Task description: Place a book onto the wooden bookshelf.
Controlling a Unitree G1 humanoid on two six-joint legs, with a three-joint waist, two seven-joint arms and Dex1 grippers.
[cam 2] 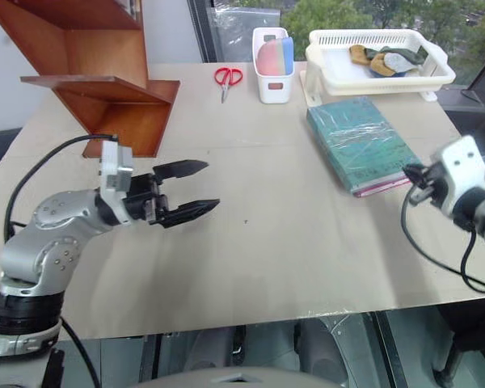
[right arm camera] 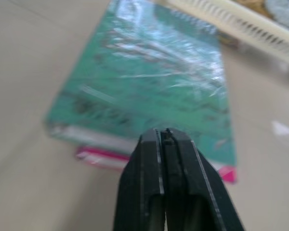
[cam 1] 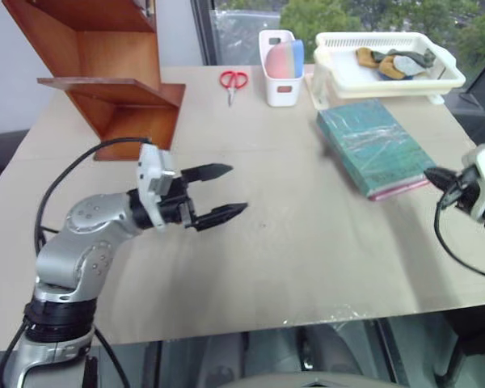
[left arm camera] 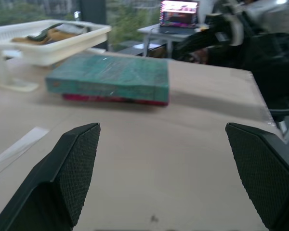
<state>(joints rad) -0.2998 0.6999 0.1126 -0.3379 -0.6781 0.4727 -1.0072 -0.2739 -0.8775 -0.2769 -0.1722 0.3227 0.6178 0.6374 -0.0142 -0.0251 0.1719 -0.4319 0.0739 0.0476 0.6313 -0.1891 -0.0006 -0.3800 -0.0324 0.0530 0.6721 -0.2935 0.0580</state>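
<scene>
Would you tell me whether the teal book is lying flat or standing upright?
Lying flat: the book rests cover-up on a pink book on the table.

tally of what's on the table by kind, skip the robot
Books: 2, a teal-green plastic-wrapped book lying on a magenta-pink book
Shelf units: 1, reddish-brown wooden bookshelf
Scissors: 1, red-handled scissors
Containers: 2, a white plastic bin and a cream slotted plastic basket
Total: 6, not counting what's inside the containers
</scene>
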